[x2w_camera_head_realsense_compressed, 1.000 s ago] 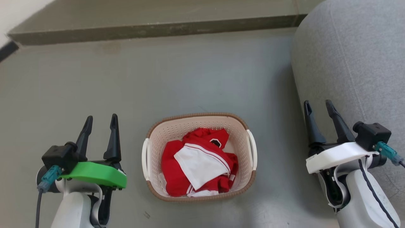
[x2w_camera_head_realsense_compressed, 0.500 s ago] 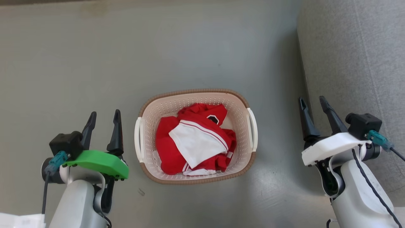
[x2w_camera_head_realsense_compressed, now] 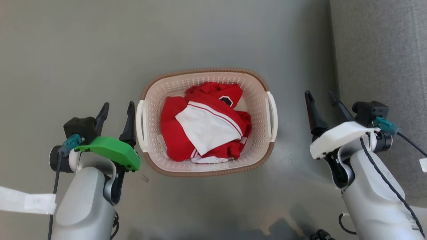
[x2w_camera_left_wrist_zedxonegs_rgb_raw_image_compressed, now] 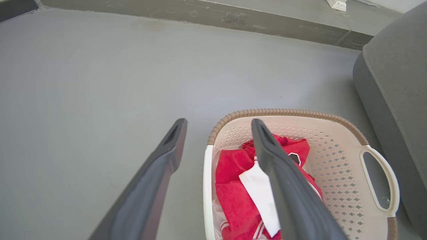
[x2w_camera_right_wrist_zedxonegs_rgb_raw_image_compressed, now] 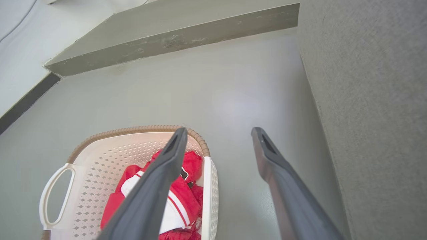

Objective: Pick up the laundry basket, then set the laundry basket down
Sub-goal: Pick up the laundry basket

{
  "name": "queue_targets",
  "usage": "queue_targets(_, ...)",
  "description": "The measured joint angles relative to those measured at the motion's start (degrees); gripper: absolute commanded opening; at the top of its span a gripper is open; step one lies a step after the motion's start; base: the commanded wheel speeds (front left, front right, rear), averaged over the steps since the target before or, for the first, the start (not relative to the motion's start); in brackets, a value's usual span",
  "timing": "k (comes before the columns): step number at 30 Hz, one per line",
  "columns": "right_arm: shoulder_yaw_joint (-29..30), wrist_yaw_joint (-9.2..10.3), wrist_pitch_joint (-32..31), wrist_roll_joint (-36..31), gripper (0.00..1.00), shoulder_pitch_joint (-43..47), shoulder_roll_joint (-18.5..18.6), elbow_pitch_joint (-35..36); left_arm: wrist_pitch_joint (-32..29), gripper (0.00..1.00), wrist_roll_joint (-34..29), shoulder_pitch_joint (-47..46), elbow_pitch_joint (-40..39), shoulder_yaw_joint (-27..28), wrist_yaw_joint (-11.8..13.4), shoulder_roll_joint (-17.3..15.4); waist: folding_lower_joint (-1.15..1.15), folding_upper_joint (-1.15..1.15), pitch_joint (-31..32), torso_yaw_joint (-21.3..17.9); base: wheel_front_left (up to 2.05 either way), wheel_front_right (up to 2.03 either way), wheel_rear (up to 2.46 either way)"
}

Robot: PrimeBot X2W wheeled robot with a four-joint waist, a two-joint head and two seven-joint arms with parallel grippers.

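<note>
So, print: the slip (x2w_camera_head_realsense_compressed: 26, 201) at the lower left of the head view carries faint grey marks, too blurred to read.
Badge: a black six-sided badge (x2w_camera_head_realsense_compressed: 226, 100) with a white edge sits on the red shirt (x2w_camera_head_realsense_compressed: 173, 133); whatever it bears is too small to make out.
Basket: the basket (x2w_camera_head_realsense_compressed: 205, 71) stands on the floor (x2w_camera_head_realsense_compressed: 83, 50) between the two arms, near the sofa (x2w_camera_head_realsense_compressed: 380, 50) on the right. It holds the crumpled shirt with a white panel (x2w_camera_head_realsense_compressed: 206, 130) uppermost.
Left arm: the forearm rises from the lower left, with a green cover (x2w_camera_head_realsense_compressed: 110, 151) across the wrist. The left gripper (x2w_camera_head_realsense_compressed: 118, 105) points up the view, its fingers spread wide and holding nothing. Its inner finger is just beside the left handle (x2w_camera_head_realsense_compressed: 140, 125); I cannot tell whether they touch. In the left wrist view that handle shows in the gap between the fingers.
Right arm: the forearm rises from the lower right, with a white cover (x2w_camera_head_realsense_compressed: 337, 136) at the wrist. The right gripper (x2w_camera_head_realsense_compressed: 319, 94) is also spread wide and empty, between the right handle (x2w_camera_head_realsense_compressed: 273, 115) and the sofa. It stands apart from the handle in the head view. In the right wrist view the handle shows in the gap between the fingers.
</note>
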State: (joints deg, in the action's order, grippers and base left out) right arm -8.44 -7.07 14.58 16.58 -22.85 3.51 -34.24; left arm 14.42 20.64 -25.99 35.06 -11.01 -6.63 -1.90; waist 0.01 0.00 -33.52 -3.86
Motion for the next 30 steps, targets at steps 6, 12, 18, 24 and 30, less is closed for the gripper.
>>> queue_targets(6, -2.78, -0.05, 0.0, 0.46, 1.0, -3.04, 0.0, -3.57, -0.02, 1.0, 0.12, -3.53, 4.42, -0.46, -0.24, 0.08, 0.0, 0.0, -3.78, 0.24, 0.0, 0.0, 0.0)
queue_targets(12, -4.24, -0.05, 0.0, 1.33, 1.0, -6.2, 0.01, -6.82, -0.25, 1.0, 0.38, -6.73, 8.38, -1.6, -0.32, 0.23, 0.0, 0.0, -7.34, 0.59, 0.0, 0.0, 0.0)
queue_targets(18, -6.62, -0.05, 0.0, 2.46, 1.0, -9.36, 0.03, -10.82, -0.86, 1.0, 1.34, -10.31, 12.02, -2.78, -0.41, 0.35, 0.0, 0.0, -10.59, 0.97, 0.0, 0.0, 0.0)
queue_targets(24, -8.58, -0.05, 0.0, 3.34, 1.0, -13.08, 0.03, -14.37, -1.85, 1.0, 2.09, -14.06, 14.71, -5.12, -0.44, 0.49, 0.0, 0.0, -13.64, 1.45, 0.0, 0.0, 0.0)
queue_targets(30, -9.78, -0.05, 0.0, 4.17, 1.0, -16.47, 0.07, -17.44, -2.99, 1.0, 3.26, -16.89, 16.75, -7.42, -0.49, 0.56, 0.0, 0.0, -16.56, 2.02, 0.0, 0.0, 0.0)
